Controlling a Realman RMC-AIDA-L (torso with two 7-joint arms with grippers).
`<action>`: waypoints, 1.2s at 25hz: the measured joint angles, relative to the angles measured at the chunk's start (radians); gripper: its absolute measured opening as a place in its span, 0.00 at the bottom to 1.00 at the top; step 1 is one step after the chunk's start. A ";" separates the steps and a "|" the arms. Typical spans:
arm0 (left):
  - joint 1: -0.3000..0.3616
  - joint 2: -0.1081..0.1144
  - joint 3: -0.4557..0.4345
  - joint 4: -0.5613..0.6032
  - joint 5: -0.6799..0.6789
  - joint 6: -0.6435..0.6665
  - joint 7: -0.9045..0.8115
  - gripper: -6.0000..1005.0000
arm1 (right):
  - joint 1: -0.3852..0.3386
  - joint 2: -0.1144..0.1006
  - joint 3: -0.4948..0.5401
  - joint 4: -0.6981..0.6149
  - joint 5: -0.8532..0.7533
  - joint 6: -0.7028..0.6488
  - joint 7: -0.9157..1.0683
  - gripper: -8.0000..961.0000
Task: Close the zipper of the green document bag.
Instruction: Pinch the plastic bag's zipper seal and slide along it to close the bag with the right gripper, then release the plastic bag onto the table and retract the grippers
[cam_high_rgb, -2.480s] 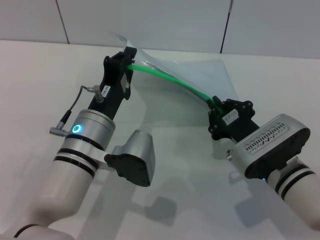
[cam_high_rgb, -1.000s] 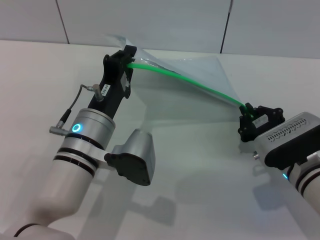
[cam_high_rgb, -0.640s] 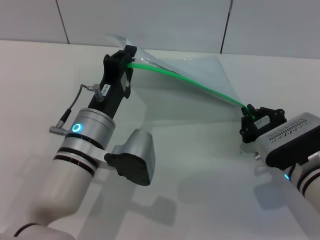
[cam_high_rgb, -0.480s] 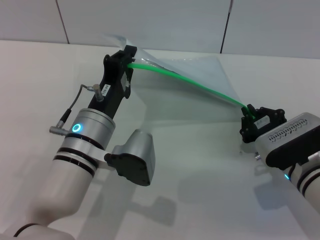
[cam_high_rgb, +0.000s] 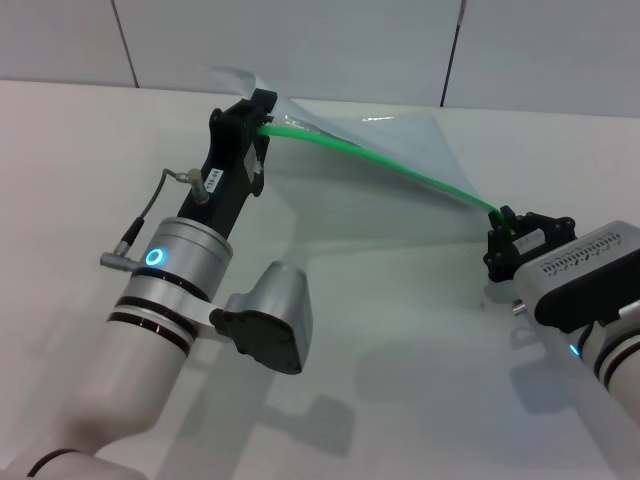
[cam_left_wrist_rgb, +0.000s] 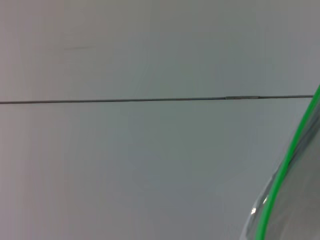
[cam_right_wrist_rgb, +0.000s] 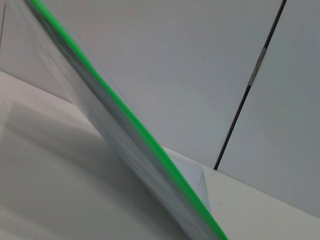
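Observation:
The green document bag (cam_high_rgb: 400, 150) is a translucent pale pouch held up off the table, its sheet hanging toward the back. The zipper (cam_high_rgb: 380, 165) is a bright green strip stretched nearly straight between both grippers. My left gripper (cam_high_rgb: 262, 118) is shut on the bag's left end. My right gripper (cam_high_rgb: 503, 222) is shut on the zipper at its right end, and the slider is hidden between its fingers. The left wrist view shows a curved stretch of the zipper (cam_left_wrist_rgb: 280, 175). In the right wrist view the zipper (cam_right_wrist_rgb: 125, 115) runs diagonally along the bag (cam_right_wrist_rgb: 120, 150).
The white table (cam_high_rgb: 380, 330) lies under both arms. A panelled wall (cam_high_rgb: 300, 40) with dark seams stands close behind the bag.
My right gripper has slid rightward along the zipper, from near its middle to its right end. The green strip now runs straighter. The left gripper has held its place.

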 joint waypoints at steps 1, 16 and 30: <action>0.000 0.000 0.000 0.000 0.000 -0.003 0.000 0.09 | 0.002 0.000 0.000 -0.001 0.002 -0.002 -0.001 0.14; 0.003 0.001 0.002 0.001 0.027 -0.057 -0.082 0.26 | 0.001 0.003 0.000 -0.002 0.027 0.016 -0.003 0.50; 0.003 0.001 0.002 0.000 0.039 -0.087 -0.148 0.43 | -0.007 0.006 0.000 -0.006 0.071 0.081 0.005 0.69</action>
